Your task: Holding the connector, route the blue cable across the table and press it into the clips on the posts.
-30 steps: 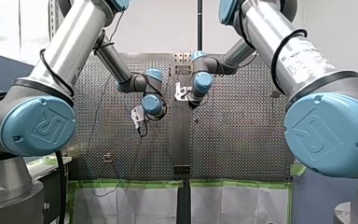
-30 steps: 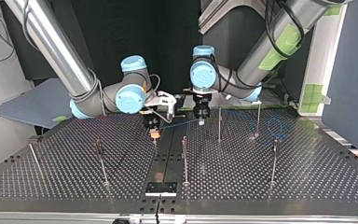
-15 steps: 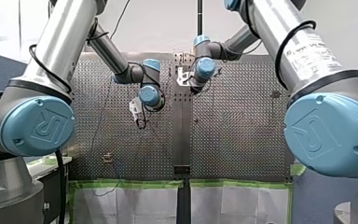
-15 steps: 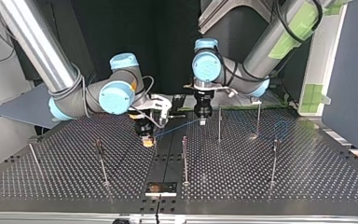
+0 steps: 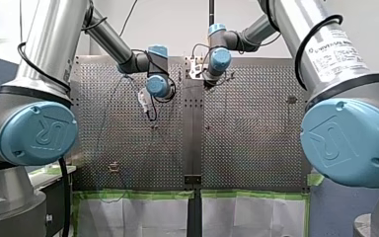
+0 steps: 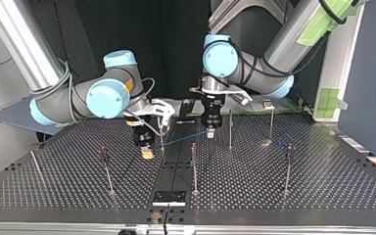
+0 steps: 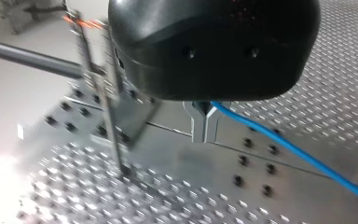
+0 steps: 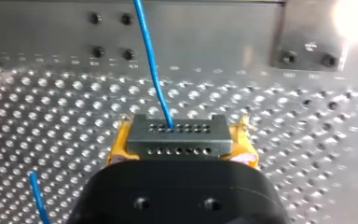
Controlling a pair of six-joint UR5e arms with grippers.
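right pincer [image 8: 181, 151]: yellow pads [image 8: 117, 150] clamped on grey connector [image 8: 177, 135], blue cable [image 8: 151, 65] leaving it toward 12 o'clock | left pincer [image 7: 205, 128]: metal fingers [image 7: 196, 123] pinched narrow on the cable, which runs off toward 4 o'clock | top view only: cable spans between both pincers above the tabletop [image 6: 274, 196]; nearest of the posts [image 6: 194, 166] at 6 o'clock of that span

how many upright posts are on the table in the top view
7 in the top view: far-left post, left post, post beside the connector, centre post, back-centre post, back-right post, front-right post. More may be hidden.
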